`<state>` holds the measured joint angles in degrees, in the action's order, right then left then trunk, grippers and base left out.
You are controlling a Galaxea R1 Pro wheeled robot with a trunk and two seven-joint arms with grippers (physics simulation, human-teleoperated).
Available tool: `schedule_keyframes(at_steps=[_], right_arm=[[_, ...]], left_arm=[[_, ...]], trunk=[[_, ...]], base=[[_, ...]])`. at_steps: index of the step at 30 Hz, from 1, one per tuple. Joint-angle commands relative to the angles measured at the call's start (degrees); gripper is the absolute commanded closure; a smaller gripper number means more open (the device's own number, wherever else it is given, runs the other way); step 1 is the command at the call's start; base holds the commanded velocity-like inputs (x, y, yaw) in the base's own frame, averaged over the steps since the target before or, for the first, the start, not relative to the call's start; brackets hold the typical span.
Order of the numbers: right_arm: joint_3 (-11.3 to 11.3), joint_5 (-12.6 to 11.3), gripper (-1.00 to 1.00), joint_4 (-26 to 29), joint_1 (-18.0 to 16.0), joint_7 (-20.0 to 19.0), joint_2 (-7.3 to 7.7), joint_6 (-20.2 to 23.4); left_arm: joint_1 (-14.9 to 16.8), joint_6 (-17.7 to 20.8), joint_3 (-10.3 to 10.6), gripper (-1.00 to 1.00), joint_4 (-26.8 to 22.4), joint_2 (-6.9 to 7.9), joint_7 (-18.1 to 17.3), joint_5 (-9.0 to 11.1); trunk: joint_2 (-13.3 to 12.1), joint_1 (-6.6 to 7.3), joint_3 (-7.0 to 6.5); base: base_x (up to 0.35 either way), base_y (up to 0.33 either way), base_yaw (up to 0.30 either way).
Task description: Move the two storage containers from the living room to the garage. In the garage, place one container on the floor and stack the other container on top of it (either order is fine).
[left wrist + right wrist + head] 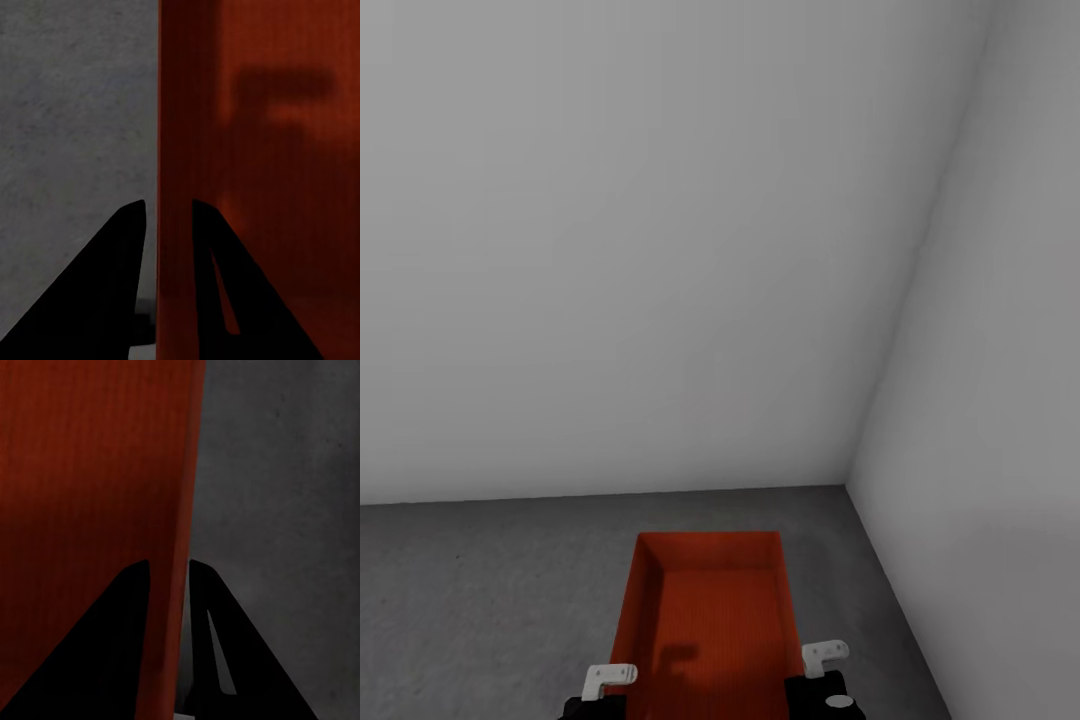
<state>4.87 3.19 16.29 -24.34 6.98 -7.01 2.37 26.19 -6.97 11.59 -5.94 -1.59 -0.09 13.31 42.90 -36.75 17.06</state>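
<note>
One orange-red storage container [710, 620] shows low in the head view, open top up, over the dark grey concrete floor [480, 600] of the garage. My left gripper [608, 682] is at its left wall near the front. In the left wrist view the gripper [169, 206] is shut on that thin wall of the container [255, 187], one black finger on each side. My right gripper [825, 657] is at the right wall. The right wrist view has it [169, 564] pinching the container [90, 510] the same way. I cannot tell whether the bin touches the floor.
A pale grey wall [660, 250] stands straight ahead and meets a second pale wall [1000, 400] on the right, forming a corner just beyond the bin. Bare concrete floor [75, 112] stretches to the left; a narrow strip of floor [285, 510] lies at the right.
</note>
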Motion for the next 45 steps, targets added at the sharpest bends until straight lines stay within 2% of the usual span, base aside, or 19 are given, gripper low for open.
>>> schedule_keyframes(at_steps=[1,45], right_arm=[[1.6,-0.8,1.00,-0.2,0.0,1.0,1.73,0.3],[1.6,-0.8,1.00,-0.2,0.0,1.0,1.73,0.3]], left_arm=[[0.1,-0.3,0.3,1.00,-0.3,0.18,0.7,0.1],[0.1,-0.3,0.3,1.00,-0.3,0.18,0.7,0.1]], trunk=[[0.5,-0.23,0.25],[18.1,-9.90,8.15]], base=[[0.000,0.000,0.000],[0.000,0.000,0.000]])
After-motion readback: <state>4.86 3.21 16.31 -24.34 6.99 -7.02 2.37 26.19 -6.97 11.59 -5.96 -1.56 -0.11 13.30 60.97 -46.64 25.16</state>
